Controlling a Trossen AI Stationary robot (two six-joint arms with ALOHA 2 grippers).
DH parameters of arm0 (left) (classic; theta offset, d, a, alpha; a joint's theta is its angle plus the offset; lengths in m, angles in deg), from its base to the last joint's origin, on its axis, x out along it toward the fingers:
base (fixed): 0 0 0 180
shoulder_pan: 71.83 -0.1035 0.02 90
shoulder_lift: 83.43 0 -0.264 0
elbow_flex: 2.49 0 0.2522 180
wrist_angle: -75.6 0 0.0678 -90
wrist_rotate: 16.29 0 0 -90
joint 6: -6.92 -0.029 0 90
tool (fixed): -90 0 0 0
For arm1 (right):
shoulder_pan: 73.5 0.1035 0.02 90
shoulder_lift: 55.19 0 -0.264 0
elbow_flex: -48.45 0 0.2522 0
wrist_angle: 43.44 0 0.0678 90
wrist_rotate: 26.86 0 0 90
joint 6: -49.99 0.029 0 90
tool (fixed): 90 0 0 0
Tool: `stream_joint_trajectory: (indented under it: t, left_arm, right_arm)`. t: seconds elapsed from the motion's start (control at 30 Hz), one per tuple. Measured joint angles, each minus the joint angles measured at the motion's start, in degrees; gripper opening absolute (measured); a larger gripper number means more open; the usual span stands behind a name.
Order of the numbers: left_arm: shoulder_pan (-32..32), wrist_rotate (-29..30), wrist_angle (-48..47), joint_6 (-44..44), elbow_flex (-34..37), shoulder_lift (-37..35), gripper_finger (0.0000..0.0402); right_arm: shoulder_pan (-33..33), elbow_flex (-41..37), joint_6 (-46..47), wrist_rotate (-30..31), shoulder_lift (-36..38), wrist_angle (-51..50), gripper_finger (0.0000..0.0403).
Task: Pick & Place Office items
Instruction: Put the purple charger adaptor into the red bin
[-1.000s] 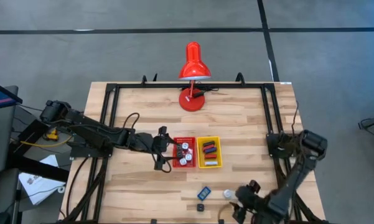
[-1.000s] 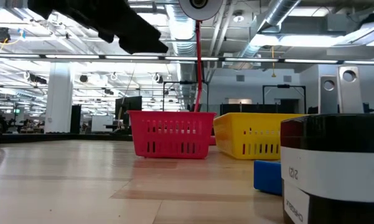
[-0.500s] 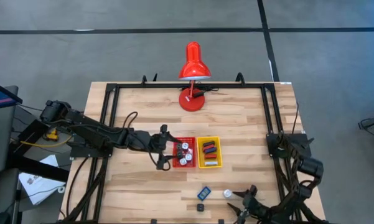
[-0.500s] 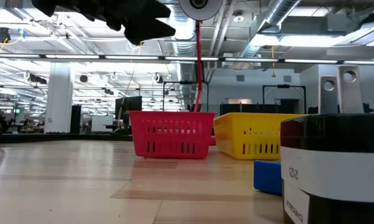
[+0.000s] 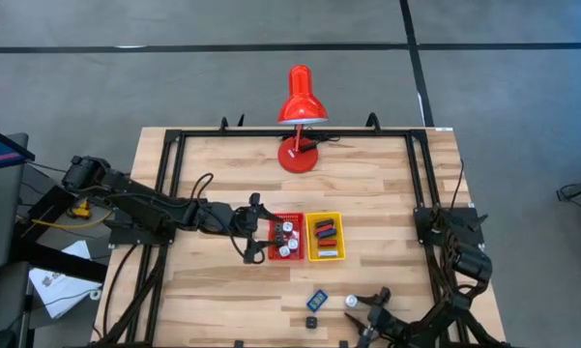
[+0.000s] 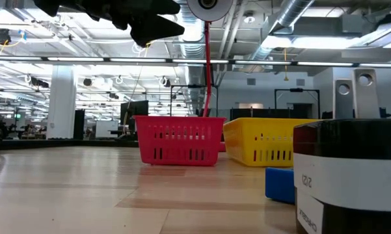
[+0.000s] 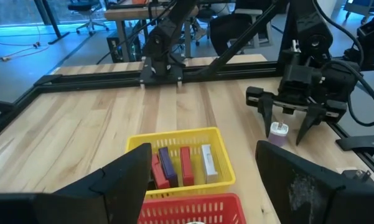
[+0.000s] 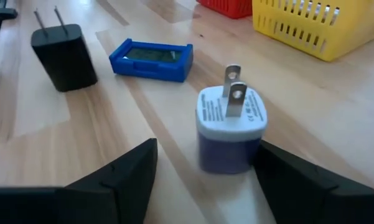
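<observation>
Bright, even light; blurred foreground.

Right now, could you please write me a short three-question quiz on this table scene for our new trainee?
1. True or false: the white plug adapter stands between the open fingers of the right gripper.
2. Multiple choice: the left gripper is beside which tray? A. the red tray B. the yellow tray C. neither.
3. Fill in: the small flat item lying on the table between the black plug adapter and the white one is coloured ____.

Key: 1. True. 2. A. 3. Blue.
</observation>
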Motion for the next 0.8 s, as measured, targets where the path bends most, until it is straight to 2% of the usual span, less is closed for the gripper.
stream_joint_trajectory:
  t: [0.17,0.4,0.6,0.67,0.8]
  left_arm:
    - [0.0,0.0,-0.2,0.0,0.0,0.0,0.0282]
    - [0.0,0.0,-0.3,0.0,0.0,0.0,0.0282]
    - [0.0,0.1,-0.4,0.0,0.0,0.0,0.0282]
    - [0.0,0.1,-0.7,-0.3,0.0,0.0,0.0282]
    - [0.3,-0.8,-2.0,-6.1,0.0,0.0,0.0282]
  right_arm:
    - [-1.2,0.0,-1.2,-0.1,0.0,-0.4,0.021]
    - [-1.5,-0.1,-1.3,-0.1,1.0,-1.5,0.012]
    - [-4.3,-0.3,-2.7,-6.1,10.1,-12.0,0.012]
    - [-7.6,-0.3,-9.0,-10.0,14.0,-13.6,0.012]
    - [-17.2,-0.3,-33.7,-20.4,22.2,-5.9,0.012]
